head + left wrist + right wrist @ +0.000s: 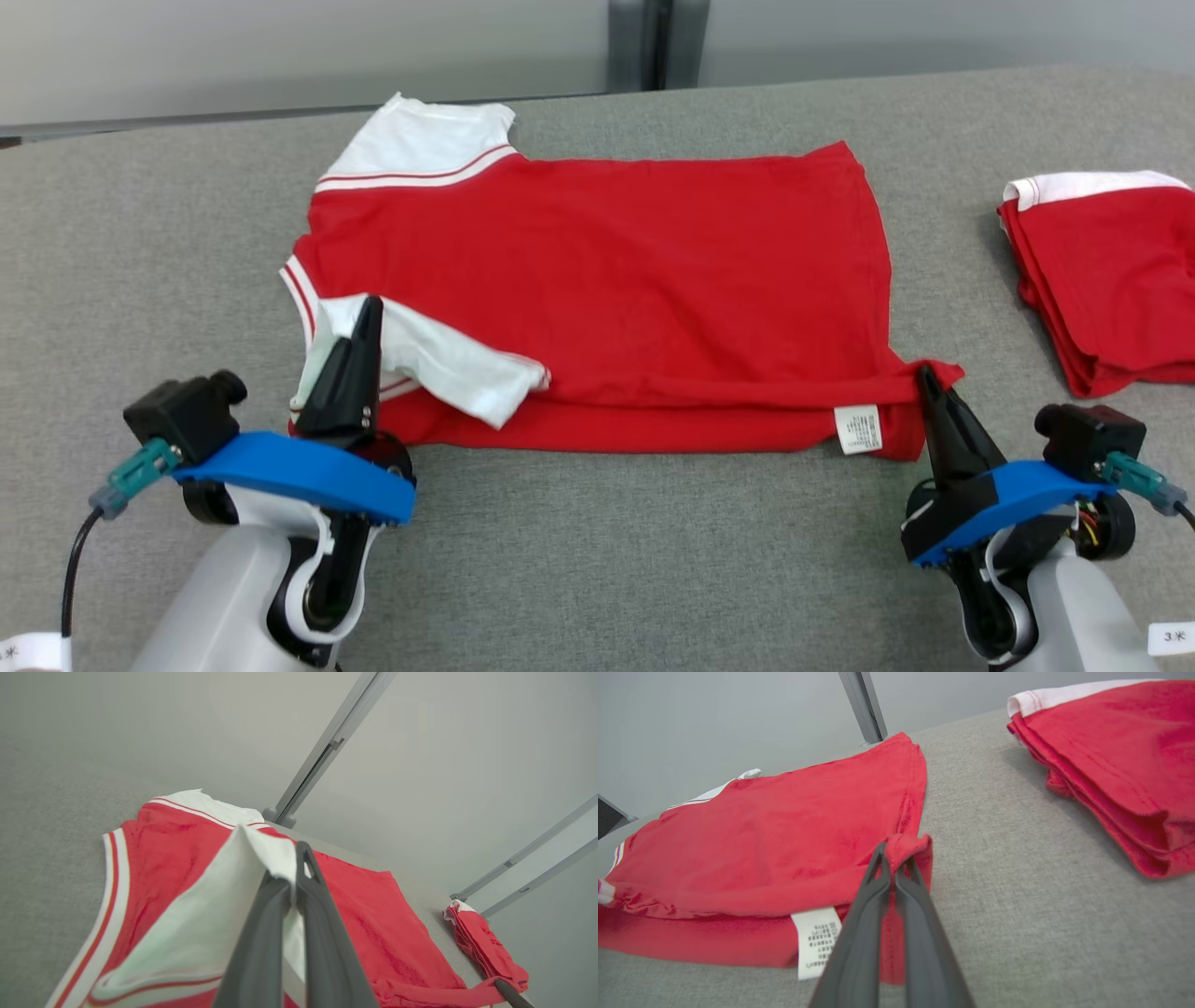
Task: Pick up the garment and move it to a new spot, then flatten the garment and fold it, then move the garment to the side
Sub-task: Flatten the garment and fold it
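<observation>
Red T-shirt (607, 271) of soft knit with white sleeves and striped trim lies spread across the middle of the grey, felt-like table (597, 560), its near edge folded over into a long band. A folded stack of matching red garments (1111, 271) sits well apart at the right. The left gripper (371, 310) has its tapered dark fingers pinched together on the near white sleeve (448, 364). The right gripper (925, 375) is clamped on the bunched near hem corner, just beside a small rectangular white care label (859, 429).

Black claws (372, 301), blue brackets (299, 476), pale forearms (219, 597)
</observation>
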You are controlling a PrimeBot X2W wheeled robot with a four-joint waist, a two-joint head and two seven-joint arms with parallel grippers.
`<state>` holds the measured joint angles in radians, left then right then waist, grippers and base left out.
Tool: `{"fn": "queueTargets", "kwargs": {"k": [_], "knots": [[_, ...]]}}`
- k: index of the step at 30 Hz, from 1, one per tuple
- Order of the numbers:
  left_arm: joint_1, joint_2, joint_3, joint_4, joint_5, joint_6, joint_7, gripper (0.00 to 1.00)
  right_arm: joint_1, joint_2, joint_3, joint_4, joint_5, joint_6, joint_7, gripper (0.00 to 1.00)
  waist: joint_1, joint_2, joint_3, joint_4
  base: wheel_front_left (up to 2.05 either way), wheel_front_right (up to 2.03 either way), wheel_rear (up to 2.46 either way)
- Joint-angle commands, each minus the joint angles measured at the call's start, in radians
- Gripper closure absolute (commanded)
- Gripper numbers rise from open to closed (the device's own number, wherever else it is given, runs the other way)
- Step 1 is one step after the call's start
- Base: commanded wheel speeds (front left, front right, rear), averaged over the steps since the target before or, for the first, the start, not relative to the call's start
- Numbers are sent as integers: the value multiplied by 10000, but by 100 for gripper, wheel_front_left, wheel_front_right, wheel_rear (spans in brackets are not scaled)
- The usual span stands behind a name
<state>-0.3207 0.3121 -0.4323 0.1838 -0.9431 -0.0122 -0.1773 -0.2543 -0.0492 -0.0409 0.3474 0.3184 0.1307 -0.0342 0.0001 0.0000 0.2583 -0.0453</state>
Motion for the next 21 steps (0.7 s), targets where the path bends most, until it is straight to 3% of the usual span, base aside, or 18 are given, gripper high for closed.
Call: {"fn": "queueTargets", "kwargs": {"k": [1, 12, 13, 14, 15, 16, 17, 21], "knots": [[-270, -13, 27, 186, 100, -66, -98, 100, -186, -24, 38, 117, 123, 1, -139, 100, -1, 0, 72, -37, 0, 0, 0], [-1440, -298, 41, 2098, 977, -352, -729, 100, -1233, -26, 822, 1267, 433, 1, -1161, 100, -1, 0, 510, -259, 0, 0, 0], [-1512, -336, 79, 2208, 1034, -375, -759, 100, -1296, -26, 881, 1368, 454, 1, -1218, 93, -1, 0, 528, -260, 0, 0, 0], [-1579, -387, 144, 2306, 1098, -375, -800, 95, -1378, -26, 937, 1426, 449, 1, -1302, 73, -1, 0, 547, -262, 0, 0, 0], [-1633, -439, 200, 2376, 1137, -385, -815, 62, -1471, -24, 1041, 1457, 416, 1, -1403, 9, -1, 0, 560, -261, 0, 0, 0], [-1664, -480, 243, 2456, 1195, -393, -823, 23, -1541, -23, 1110, 1525, 383, 1, -1484, 0, -1, 0, 567, -263, 0, 0, 0], [-1689, -500, 288, 2531, 1274, -356, -847, 0, -1590, -32, 1142, 1585, 369, 1, -1576, 0, -1, 0, 571, -264, 0, 0, 0], [-1697, -621, 661, 2538, 1588, -401, -887, 0, -1748, -30, 1223, 1692, 299, 1, -1905, 0, -1, 0, 528, -226, 0, 0, 0]]}}
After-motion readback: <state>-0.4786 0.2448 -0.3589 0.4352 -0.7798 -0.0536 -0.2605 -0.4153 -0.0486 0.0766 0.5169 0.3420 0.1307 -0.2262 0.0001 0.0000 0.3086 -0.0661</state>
